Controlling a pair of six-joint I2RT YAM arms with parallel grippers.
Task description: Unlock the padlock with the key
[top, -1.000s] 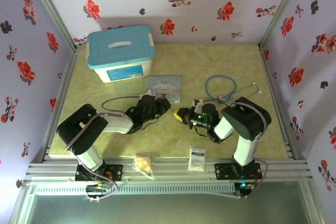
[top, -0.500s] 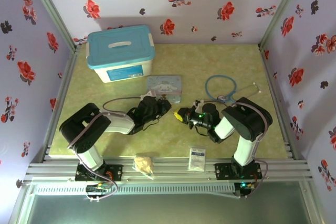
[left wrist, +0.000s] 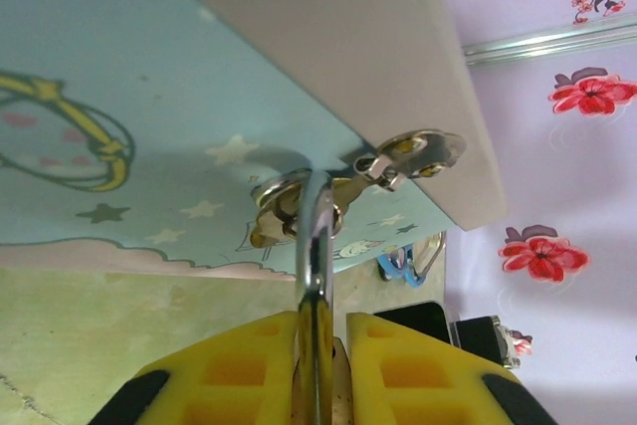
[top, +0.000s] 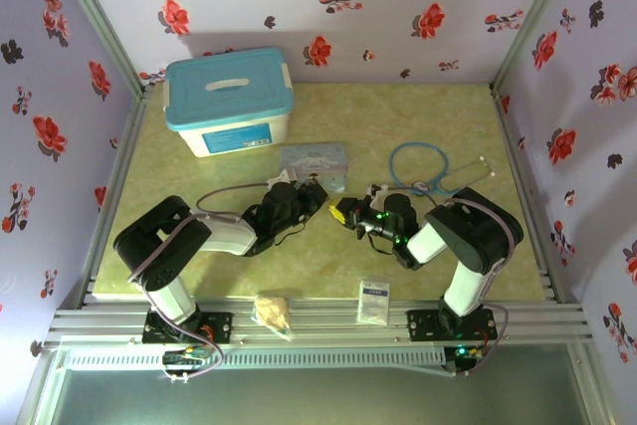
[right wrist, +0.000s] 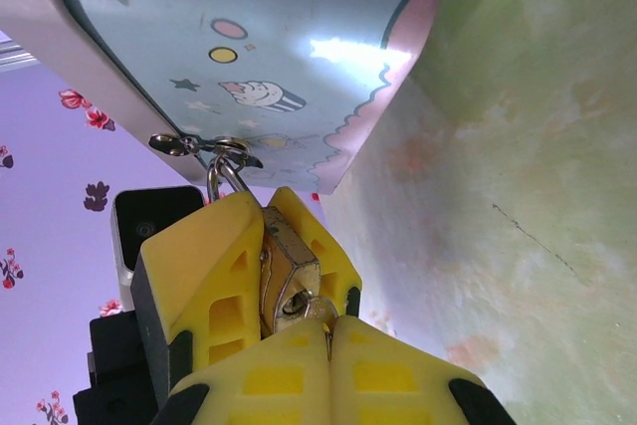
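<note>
Green counter [top: 418,111]: left tool [left wrist: 320,330] clamps padlock [right wrist: 287,251] at tin's [right wrist: 299,27] 6 o'clock edge, right tool [right wrist: 328,335] pinches key [right wrist: 304,308]; off-axis twist could slip key, drag tin.

Light in the top view comes evenly from above: the table [top: 418,126] is bright, shadows under the arms are faint, and the strip below the near rails is dimmer. In the left wrist view the print on the tin [left wrist: 119,67] is clear. The yellow fingers [left wrist: 239,370] of the left gripper [left wrist: 320,330], very near to the lens, look soft, and the padlock [left wrist: 317,246] throws a grey shadow on the lid. In the right wrist view a white patch of glare sits on the glossy lid. The brass body is fairly sharp there, but the flowered wall [right wrist: 50,97] behind is softer.
</note>
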